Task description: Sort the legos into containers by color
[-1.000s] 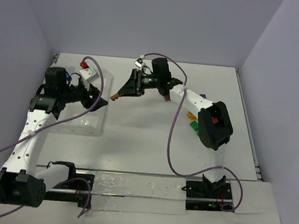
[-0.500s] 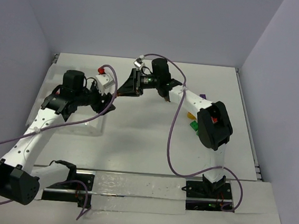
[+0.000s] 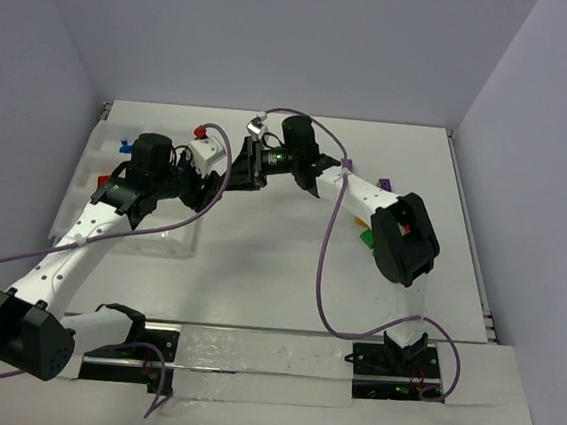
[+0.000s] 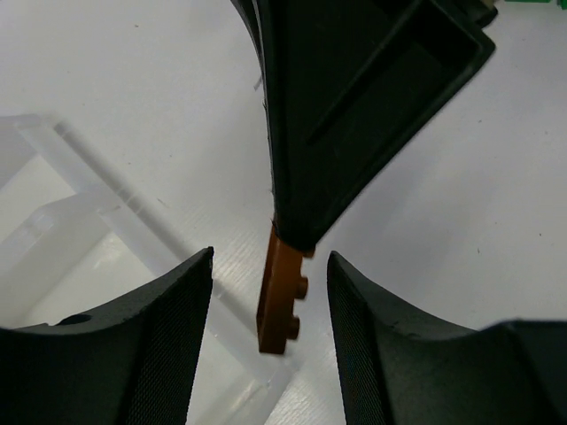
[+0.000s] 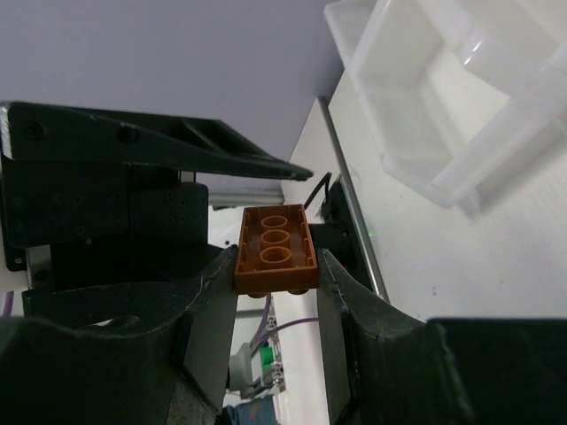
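Where the two arms meet: just beside the right edge of the tray (image 3: 185, 248), above the white desk (image 3: 279, 262), with both grippers pointing at each other.
Orange brick (image 4: 282, 301): a small rectangular piece with round studs, held in the air beside the tray's right edge. In the left wrist view it hangs end-down against a corner of the tray wall. Its height above the tray cannot be told.
Right gripper (image 5: 276, 257): closed on the orange brick, one dark finger pressed against each long side, hollow underside facing the wrist camera.
Left gripper (image 4: 270, 257): jaws apart, one finger on either side of the brick's lower end. A gap shows on both sides, so it touches nothing.
Tray: translucent clear plastic, divided into square compartments, lying on the left part of the desk under the left arm.
Blue piece (image 3: 125, 144): tiny, at the far left of the tray. Which compartment it sits in is hard to tell.
Green piece (image 3: 367, 239): on the desk well to the right of the tray, just beside the right arm.
Yellow piece (image 3: 361, 220): next to the green one, on the tray side and partly hidden by the right arm.
Purple piece (image 3: 385, 185): also far right of the tray, farther back than the green piece.
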Controlling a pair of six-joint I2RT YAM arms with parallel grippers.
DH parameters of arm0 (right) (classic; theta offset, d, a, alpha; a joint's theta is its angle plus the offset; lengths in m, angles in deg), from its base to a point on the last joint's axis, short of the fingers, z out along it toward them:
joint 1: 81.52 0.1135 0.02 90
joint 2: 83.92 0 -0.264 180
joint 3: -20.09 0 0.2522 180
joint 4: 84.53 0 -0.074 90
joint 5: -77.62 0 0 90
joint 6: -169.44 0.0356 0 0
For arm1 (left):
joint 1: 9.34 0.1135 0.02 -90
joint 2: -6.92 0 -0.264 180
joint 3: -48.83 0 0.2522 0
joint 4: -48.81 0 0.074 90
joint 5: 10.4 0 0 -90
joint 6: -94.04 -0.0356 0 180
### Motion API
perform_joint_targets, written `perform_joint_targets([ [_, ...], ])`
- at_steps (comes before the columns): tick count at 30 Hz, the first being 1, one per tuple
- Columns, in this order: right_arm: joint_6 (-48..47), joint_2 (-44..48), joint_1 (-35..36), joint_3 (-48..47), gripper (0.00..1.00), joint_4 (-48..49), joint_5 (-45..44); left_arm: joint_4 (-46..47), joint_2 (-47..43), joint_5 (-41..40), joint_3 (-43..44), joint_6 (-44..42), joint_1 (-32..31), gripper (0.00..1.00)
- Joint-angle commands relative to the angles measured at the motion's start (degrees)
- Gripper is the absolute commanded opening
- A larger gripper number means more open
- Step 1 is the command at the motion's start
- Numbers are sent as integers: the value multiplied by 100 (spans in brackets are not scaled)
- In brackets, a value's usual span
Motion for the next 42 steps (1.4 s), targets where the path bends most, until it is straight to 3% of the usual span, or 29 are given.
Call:
perform_joint_targets([
  [1, 30, 293, 114, 113, 0, 310, 174, 494, 5, -501, 45, 82, -74, 62],
  [8, -81, 348, 113, 157, 0, 214, 131, 154, -231, -316, 33, -311, -74, 62],
  [10, -23, 356, 105, 165, 0, 304, 163, -94, -209, -23, 78, -394, -66, 52],
  [11, 9, 356, 105, 157, 0, 328, 171, -160, -152, 67, 119, -394, -74, 42],
  [20, 230, 432, 108, 203, 0, 738, 444, -659, 62, 571, 250, -252, -43, 4],
  [21, 260, 423, 105, 199, 6, 779, 476, -685, 59, 556, 250, -222, -9, 0],
  [22, 249, 410, 101, 176, 19, 764, 491, -699, 49, 561, 244, -166, 64, 0],
  [24, 115, 402, 71, 158, 43, 563, 461, -753, -68, 755, 223, -62, 506, 0],
  [25, 32, 414, 35, 164, 49, 468, 420, -811, -127, 891, 217, -26, 788, 0],
  [30, -602, 513, -167, 61, 66, -283, 198, -1562, -309, 1087, 380, -459, 1943, 0],
  [31, -932, 523, -236, -26, 74, -691, 146, -1918, -336, 1009, 417, -568, 2489, 0],
  [36, -2780, 721, -437, -363, 79, -2486, -1140, -3114, -89, 1013, 645, -1948, 4447, 0],
  [39, -3580, 858, -458, -481, 80, -3257, -2072, -3121, 171, 802, 686, -2240, 5200, 2],
  [42, -4013, 949, -510, -463, 80, -3524, -2777, -2831, 490, 423, 699, -2244, 5514, 4],
])
